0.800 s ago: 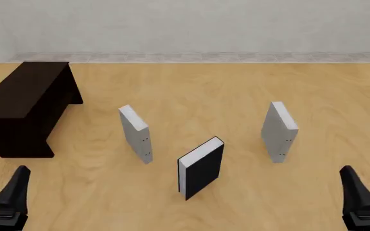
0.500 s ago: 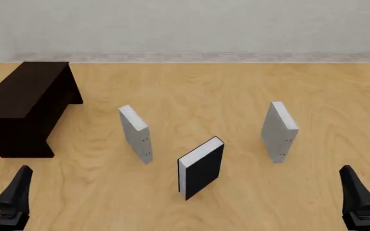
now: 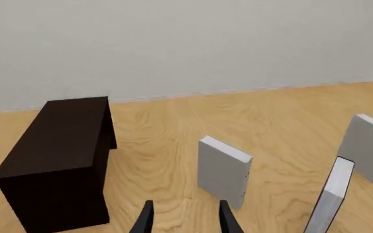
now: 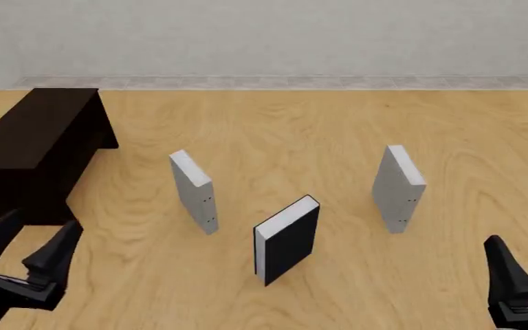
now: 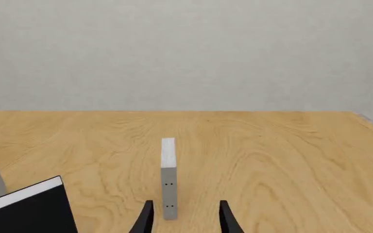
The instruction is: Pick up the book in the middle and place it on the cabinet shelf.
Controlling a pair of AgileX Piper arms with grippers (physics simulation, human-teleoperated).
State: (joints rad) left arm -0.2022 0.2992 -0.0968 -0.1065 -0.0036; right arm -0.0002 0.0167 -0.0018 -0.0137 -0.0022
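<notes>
Left gripper (image 4: 27, 249) hangs released near the cabinet shelf (image 4: 35, 141); right gripper (image 4: 525, 265) likewise released. Black book (image 4: 288, 238) stands upright on the desk (image 4: 282, 130), between two grey books (image 4: 193, 192).

The black book (image 4: 287, 238) stands upright on the wooden table (image 4: 291, 130), with open floor on both of its flat sides. A grey book (image 4: 193, 192) stands near it on the left and another grey book (image 4: 397, 187) farther off on the right; the gap to the right one is the wider. The left gripper (image 4: 27, 247), fingers apart, sits just in front of the dark cabinet (image 4: 36, 148), whose flat top is bare. Between cabinet and left grey book runs a clear strip of table. The right gripper (image 4: 525, 265), fingers apart, has bare table ahead of it up to the right grey book
</notes>
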